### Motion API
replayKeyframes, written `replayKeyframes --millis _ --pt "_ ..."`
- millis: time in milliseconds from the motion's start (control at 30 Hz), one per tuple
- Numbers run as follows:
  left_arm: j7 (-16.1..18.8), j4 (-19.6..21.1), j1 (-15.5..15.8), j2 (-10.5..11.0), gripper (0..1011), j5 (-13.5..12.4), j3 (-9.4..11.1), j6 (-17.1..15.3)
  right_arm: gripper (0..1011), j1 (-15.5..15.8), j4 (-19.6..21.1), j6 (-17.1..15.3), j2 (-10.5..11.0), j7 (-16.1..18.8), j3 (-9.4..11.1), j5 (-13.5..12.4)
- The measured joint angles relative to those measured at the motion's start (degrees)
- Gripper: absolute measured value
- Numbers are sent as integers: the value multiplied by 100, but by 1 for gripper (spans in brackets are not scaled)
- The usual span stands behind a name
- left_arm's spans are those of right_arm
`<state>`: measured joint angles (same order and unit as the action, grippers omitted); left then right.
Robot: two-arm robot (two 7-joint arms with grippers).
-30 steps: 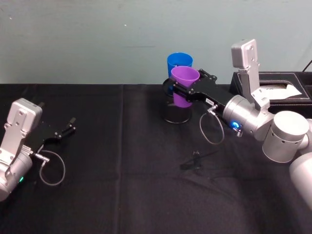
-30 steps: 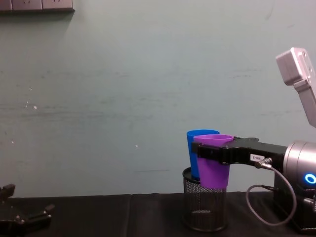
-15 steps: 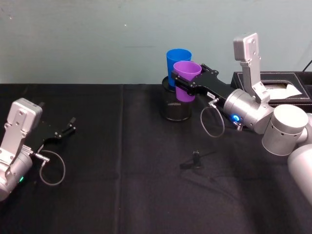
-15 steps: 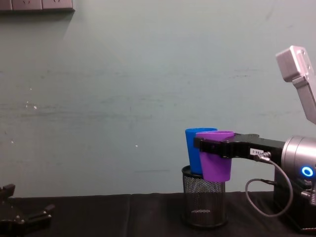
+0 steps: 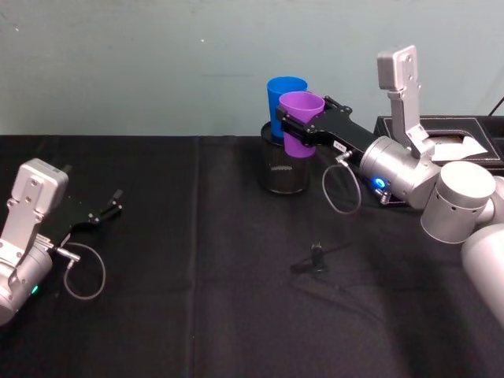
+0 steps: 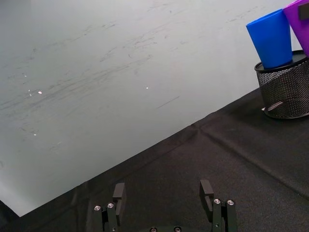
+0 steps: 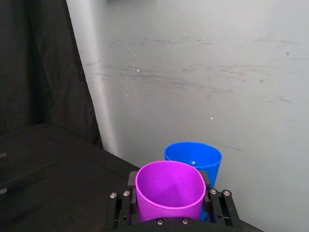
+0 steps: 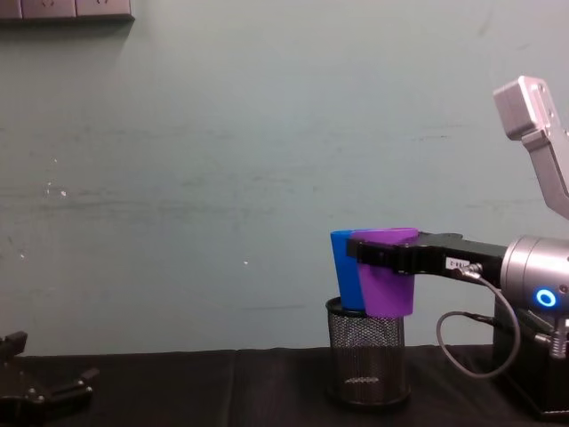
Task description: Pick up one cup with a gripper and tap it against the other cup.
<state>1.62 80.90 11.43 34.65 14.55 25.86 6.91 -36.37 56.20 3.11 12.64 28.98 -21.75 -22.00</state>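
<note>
In the head view, the right hand (image 5: 302, 131) reached in from the right toward the far middle of the black bench (image 5: 197, 283), its flat jaws pinching the purple cup (image 5: 298, 108) from both sides just under the rim. The cup hung upright in the air above the near right part of the rim of a black wire-mesh pen holder (image 5: 285, 172). The blue cup (image 5: 283, 90) stood inside that holder, just beyond and left of the purple one. The left hand (image 5: 106, 211) lay low at the left of the bench, well apart from the cups, with its fingers spread and nothing between them. A small black object (image 5: 316, 256) lay on the cloth nearer than the holder.

From the chest view, the purple cup overlapped the right side of the blue cup, the two rims at almost the same height and the blue cup leaning a little left. Whether the walls touched could not be told. The purple cup's base cleared the holder's rim.

The left wrist view showed the left hand's fingers held wide over bare cloth, with the holder and blue cup far off.

In the right wrist view, the purple cup sat clamped between the jaws with its mouth open upward, and the blue cup stood right behind it.
</note>
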Motion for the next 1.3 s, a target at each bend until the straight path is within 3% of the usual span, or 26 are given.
replayKeyframes --millis 1300 --pt "0 0 0 0 1000 0 0 0 731 -37 -21 -5 -16 39 4 -13"
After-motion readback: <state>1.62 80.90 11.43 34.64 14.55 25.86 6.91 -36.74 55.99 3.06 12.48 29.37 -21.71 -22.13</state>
